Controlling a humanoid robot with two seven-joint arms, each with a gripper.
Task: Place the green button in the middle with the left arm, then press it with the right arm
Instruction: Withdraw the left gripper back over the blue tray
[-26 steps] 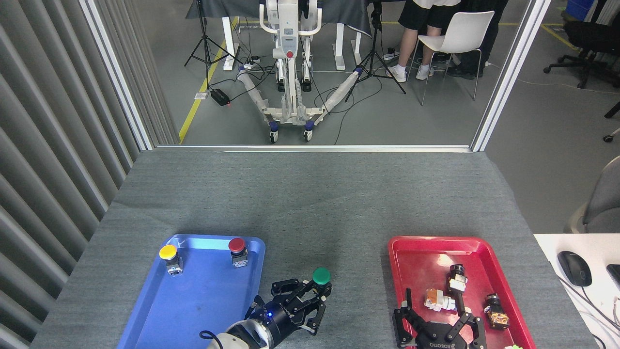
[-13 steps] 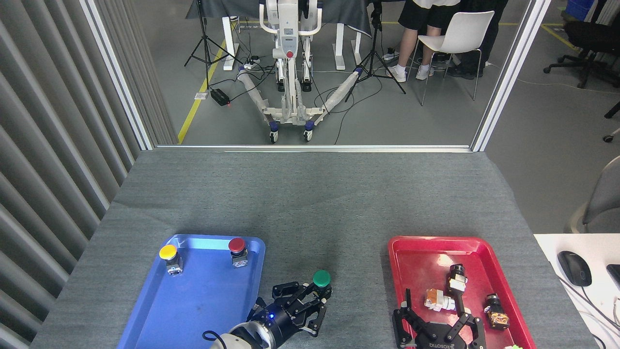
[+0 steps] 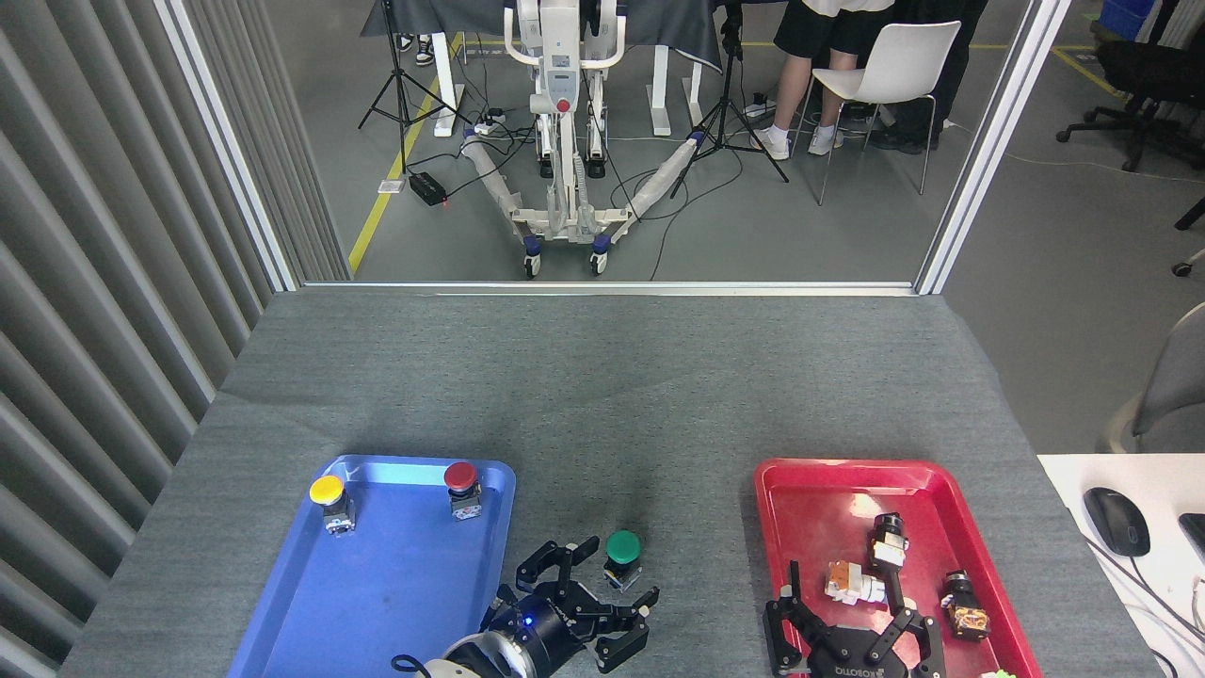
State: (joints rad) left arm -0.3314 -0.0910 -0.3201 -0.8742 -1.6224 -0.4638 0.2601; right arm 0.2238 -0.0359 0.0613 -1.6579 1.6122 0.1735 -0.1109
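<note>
The green button (image 3: 622,553) stands upright on the bare grey cloth of the middle (image 3: 640,443), between the two trays. My left gripper (image 3: 617,571) is open around it, one finger (image 3: 570,553) to its left and the other finger (image 3: 633,610) below it, neither gripping. At the bottom edge, over the near end of the red tray (image 3: 819,476), my right gripper (image 3: 847,603) is spread open and holds nothing.
A blue tray (image 3: 377,584) on the left carries a yellow button (image 3: 329,500) and a red button (image 3: 461,486). Several small switch parts (image 3: 871,565) lie in the red tray. A white desk with a mouse (image 3: 1116,520) sits at the right.
My left gripper opened and let go of the green button, which now rests on the cloth. The gripper drew back slightly toward me. The right arm stayed still.
</note>
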